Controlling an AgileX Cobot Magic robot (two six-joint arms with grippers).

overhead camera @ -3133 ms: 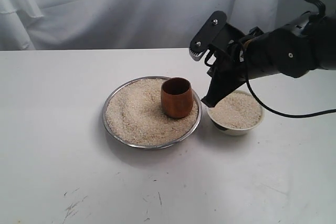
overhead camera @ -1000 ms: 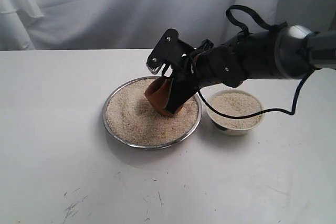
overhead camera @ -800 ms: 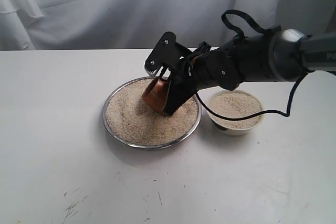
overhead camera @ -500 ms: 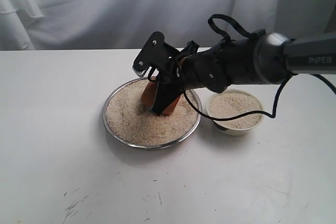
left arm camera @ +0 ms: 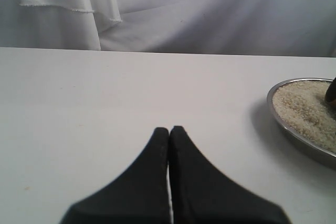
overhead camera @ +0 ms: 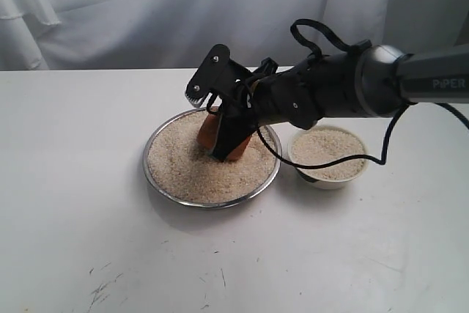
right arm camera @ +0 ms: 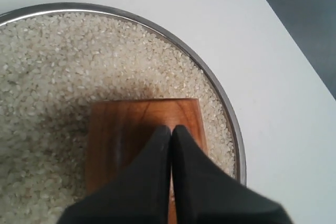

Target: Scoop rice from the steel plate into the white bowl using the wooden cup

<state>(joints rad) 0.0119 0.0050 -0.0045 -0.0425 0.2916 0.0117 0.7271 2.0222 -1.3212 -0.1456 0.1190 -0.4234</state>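
Observation:
The steel plate (overhead camera: 212,204) holds a bed of rice (overhead camera: 183,166). The wooden cup (overhead camera: 207,131) lies tilted in the rice at the plate's far side. My right gripper (overhead camera: 220,150) is over it, shut. In the right wrist view the closed fingers (right arm camera: 170,128) lie against the cup's outer wall (right arm camera: 121,129), with rice (right arm camera: 63,61) and the plate rim (right arm camera: 220,95) around it. Right of the plate stands the white bowl (overhead camera: 328,182), holding rice. My left gripper (left arm camera: 169,128) is shut and empty above bare table, well away from the plate (left arm camera: 294,129).
A white cloth backdrop (overhead camera: 146,12) hangs behind the white table (overhead camera: 88,240). The right arm's cable (overhead camera: 344,159) loops down over the bowl. The table's edge (right arm camera: 283,30) runs close past the plate in the right wrist view.
The cup stood upright earlier with my right gripper near the bowl. Over the last second the gripper and tilted cup shifted left across the rice, then held still.

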